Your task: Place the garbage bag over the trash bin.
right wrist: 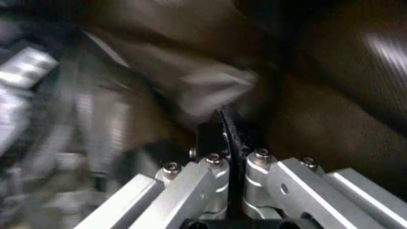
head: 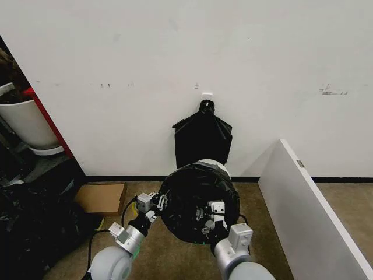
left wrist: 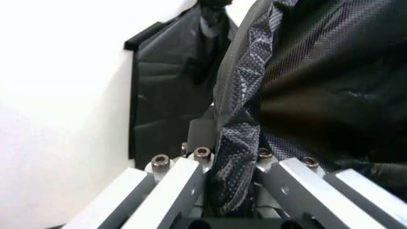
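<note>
Both grippers, left (head: pixel 156 204) and right (head: pixel 211 214), jaws clamped on garbage bag (head: pixel 192 192) rim, wall (head: pixel 175 46) close behind.

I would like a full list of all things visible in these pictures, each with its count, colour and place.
garbage bag: one, black, stretched open over the bin, held by both grippers
trash bin: one, white, rim showing behind the bag, on the floor by the wall
bundle of bags: one, black, hanging on the wall above the bin
cardboard box: one, brown, floor, left of the bin
planter pot: one, white, far left
board: one, white, leaning at the right
left gripper: one, silver, shut on the bag's left edge
right gripper: one, silver, shut on the bag's near edge
</note>
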